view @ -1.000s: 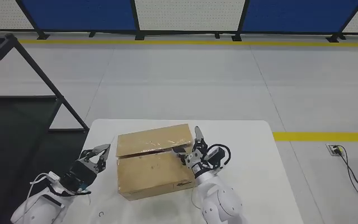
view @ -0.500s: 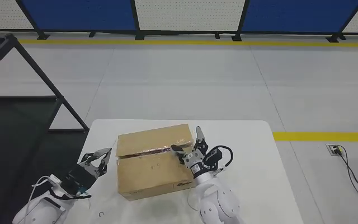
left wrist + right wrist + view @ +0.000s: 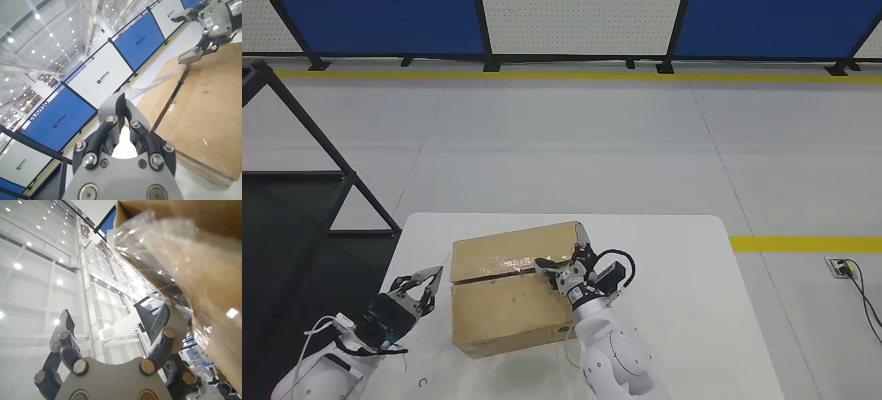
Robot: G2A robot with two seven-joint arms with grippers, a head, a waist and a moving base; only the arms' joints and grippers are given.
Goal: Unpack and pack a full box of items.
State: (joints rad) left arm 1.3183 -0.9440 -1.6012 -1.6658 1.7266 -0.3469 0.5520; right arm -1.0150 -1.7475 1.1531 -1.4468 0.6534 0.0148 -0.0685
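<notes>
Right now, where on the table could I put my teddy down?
The table is barest between the box and its right edge. A thin strip runs behind the box. It is crowded left of the box, where the left hand pinches a tape strip, and on the box top by the right hand.

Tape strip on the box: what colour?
Clear, see-through and glossy tape; it shows best in the right wrist view.

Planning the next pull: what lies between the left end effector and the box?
A strip of clear tape spans from the left end effector to the box seam, in the left wrist view; white table beneath.
</notes>
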